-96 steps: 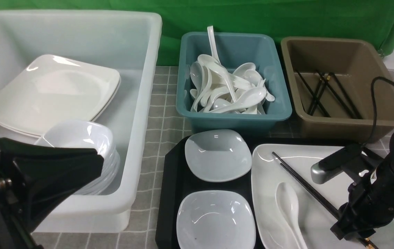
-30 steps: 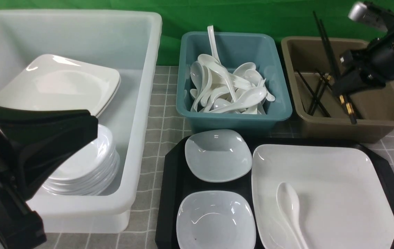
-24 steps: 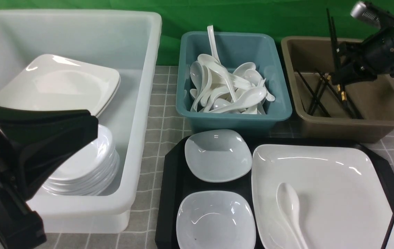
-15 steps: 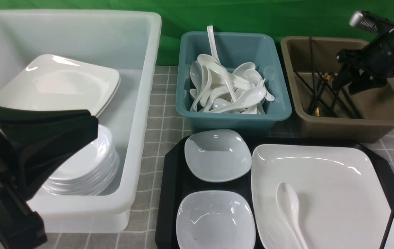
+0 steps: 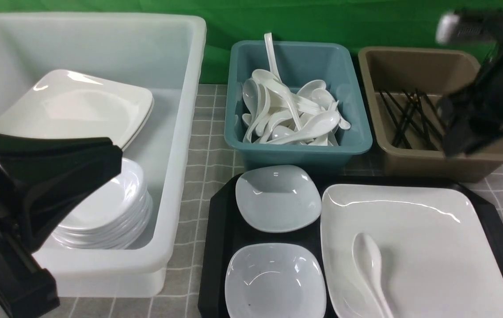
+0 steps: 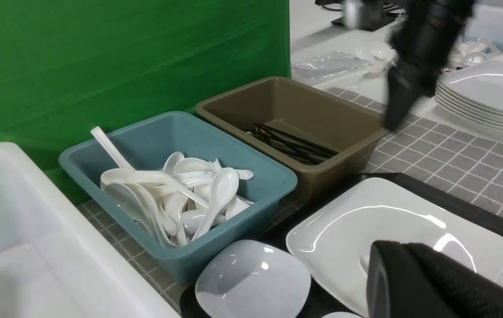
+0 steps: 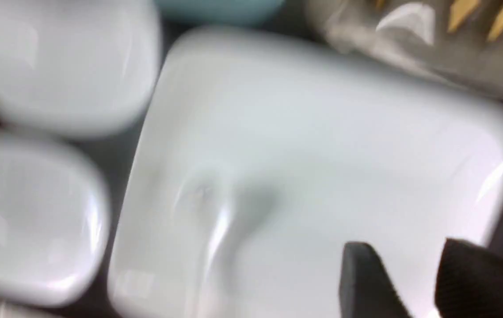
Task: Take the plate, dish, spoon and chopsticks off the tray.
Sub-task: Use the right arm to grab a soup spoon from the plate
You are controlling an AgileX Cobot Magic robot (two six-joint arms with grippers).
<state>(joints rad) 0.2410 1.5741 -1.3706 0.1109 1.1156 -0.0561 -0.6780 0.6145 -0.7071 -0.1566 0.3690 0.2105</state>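
Observation:
The black tray (image 5: 218, 229) holds two small bluish-white dishes (image 5: 278, 198) (image 5: 276, 280) and the large white plate (image 5: 437, 238). The white spoon (image 5: 368, 265) lies in the plate's well. Black chopsticks (image 5: 410, 117) lie in the brown tub (image 5: 490, 163), none on the tray. My right gripper (image 5: 455, 143) is motion-blurred above that tub's front right part; in its wrist view it (image 7: 410, 265) stands open and empty over the plate (image 7: 322, 145). My left gripper (image 5: 116, 154) hangs shut and empty over the white tub; its tip (image 6: 382, 249) hides part of the plate.
A white tub (image 5: 181, 132) on the left holds large plates and a stack of small dishes (image 5: 110, 216). A teal tub (image 5: 298, 150) full of white spoons stands behind the tray. A stack of plates (image 6: 490, 92) sits off to the far right.
The right gripper opened above the brown tub and the chopsticks dropped in among the others. It has since swung down and forward, blurred. The left arm has barely moved.

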